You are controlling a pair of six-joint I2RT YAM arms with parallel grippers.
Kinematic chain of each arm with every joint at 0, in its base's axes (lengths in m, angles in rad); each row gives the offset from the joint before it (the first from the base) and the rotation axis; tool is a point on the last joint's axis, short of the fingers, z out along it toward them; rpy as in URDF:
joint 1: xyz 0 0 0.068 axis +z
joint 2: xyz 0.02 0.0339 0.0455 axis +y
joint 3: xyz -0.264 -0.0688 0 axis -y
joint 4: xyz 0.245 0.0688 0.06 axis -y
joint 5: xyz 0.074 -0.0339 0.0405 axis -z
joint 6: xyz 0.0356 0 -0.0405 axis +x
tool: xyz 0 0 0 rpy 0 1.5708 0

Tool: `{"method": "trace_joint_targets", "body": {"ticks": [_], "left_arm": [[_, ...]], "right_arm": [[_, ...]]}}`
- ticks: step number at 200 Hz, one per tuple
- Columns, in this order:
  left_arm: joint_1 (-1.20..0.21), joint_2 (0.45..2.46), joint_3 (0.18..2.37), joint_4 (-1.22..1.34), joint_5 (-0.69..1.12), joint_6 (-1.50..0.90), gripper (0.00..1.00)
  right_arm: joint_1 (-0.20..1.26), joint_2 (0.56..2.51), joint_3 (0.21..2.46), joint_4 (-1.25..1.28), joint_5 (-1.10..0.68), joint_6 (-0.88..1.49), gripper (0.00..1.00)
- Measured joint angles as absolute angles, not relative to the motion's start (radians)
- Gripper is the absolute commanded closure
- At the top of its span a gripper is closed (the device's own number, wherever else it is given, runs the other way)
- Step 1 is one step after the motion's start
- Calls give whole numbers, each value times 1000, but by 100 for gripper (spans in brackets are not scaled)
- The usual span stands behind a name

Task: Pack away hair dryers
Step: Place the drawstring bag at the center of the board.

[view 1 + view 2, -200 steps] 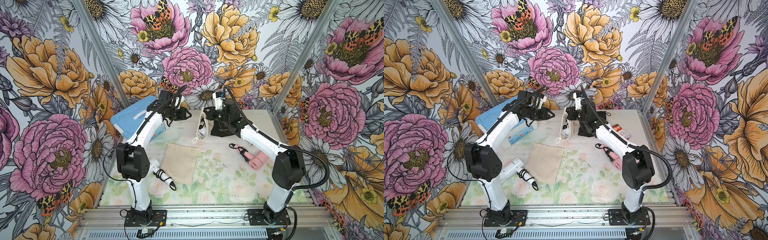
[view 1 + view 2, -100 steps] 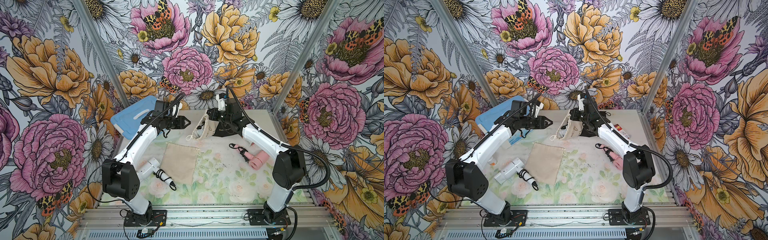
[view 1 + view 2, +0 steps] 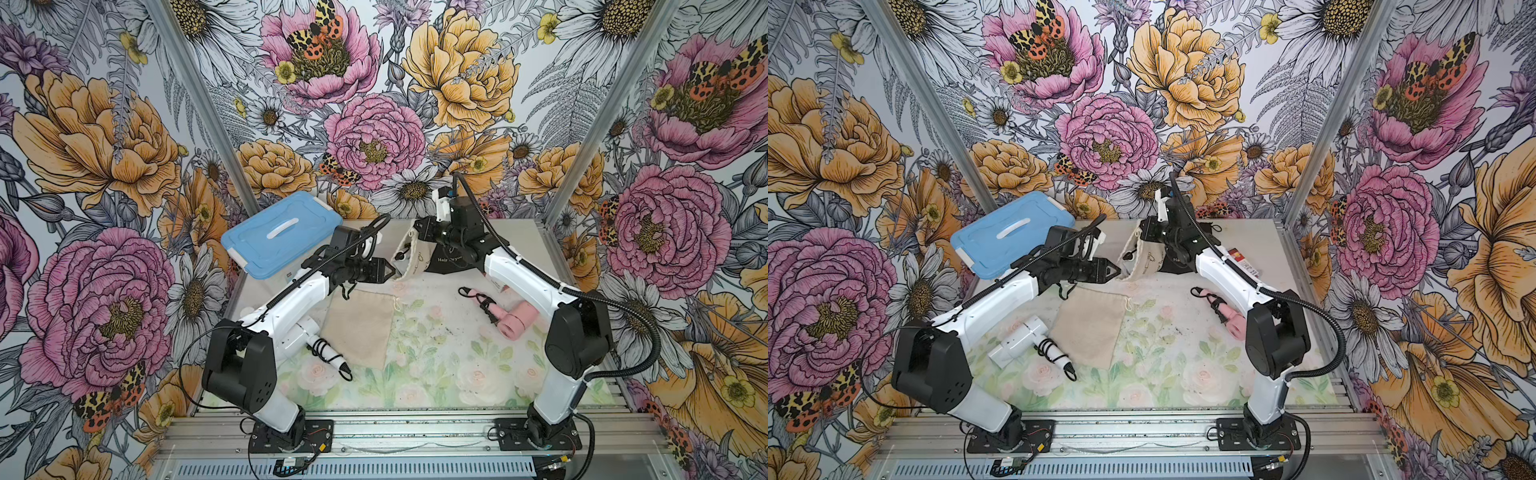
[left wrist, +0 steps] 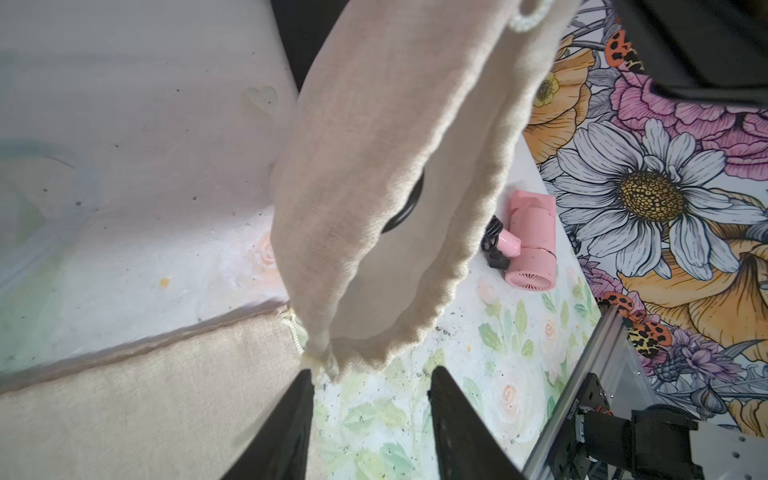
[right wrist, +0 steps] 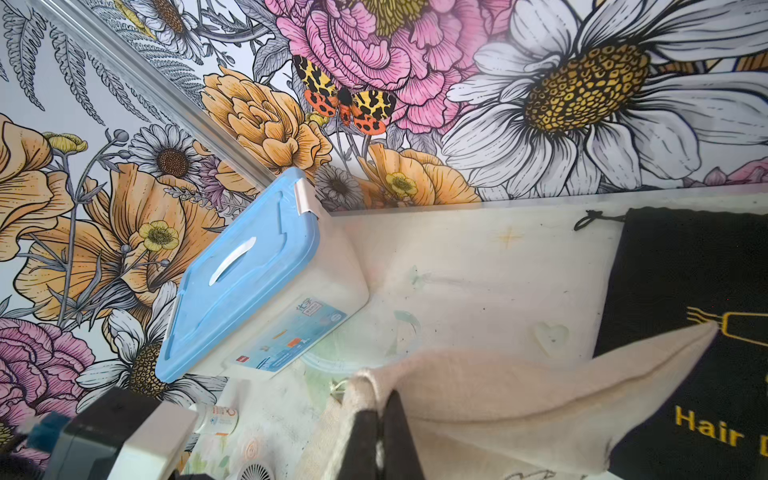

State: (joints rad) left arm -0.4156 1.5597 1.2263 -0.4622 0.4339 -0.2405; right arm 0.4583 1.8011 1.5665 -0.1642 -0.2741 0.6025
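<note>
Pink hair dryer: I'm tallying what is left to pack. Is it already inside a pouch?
No, the pink hair dryer lies bare on the table, outside any pouch.

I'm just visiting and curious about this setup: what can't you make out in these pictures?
- Inside the hanging beige pouch: left wrist view shows only a dark round edge; cloth hides the rest.
- Black pouch: print cut off by the right wrist view's edge.
- Pink hair dryer: body partly behind the right arm in a top view.
- White hair dryer: partly under the left arm in a top view.
- Box label: too small to read.
</note>
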Motion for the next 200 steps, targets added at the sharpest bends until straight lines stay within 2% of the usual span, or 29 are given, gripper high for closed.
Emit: {"method": "trace_joint_targets", "body": {"ticks": [70,93,98,107,161,200], "left_arm": [[-417,1618,1232,-413,326,-268,56],[-422,1646,1260,-410,321,-278,79],[-423,1650,1265,-407,321,-287,90],[-425,1653,1272,-405,321,-289,100],[-419,1646,1403,-441,323,-305,100],[-353,1581,1540,-467,337,-307,100]], "right_arm": [[457,1784,1567,-171,-274,602,100],[457,1759,1567,-173,-277,602,100],[457,1754,1567,-173,-278,602,100],[456,1745,1567,-173,-279,602,100],[435,1709,1554,-173,-270,575,100],[397,1695,1511,-172,-263,560,100]]}}
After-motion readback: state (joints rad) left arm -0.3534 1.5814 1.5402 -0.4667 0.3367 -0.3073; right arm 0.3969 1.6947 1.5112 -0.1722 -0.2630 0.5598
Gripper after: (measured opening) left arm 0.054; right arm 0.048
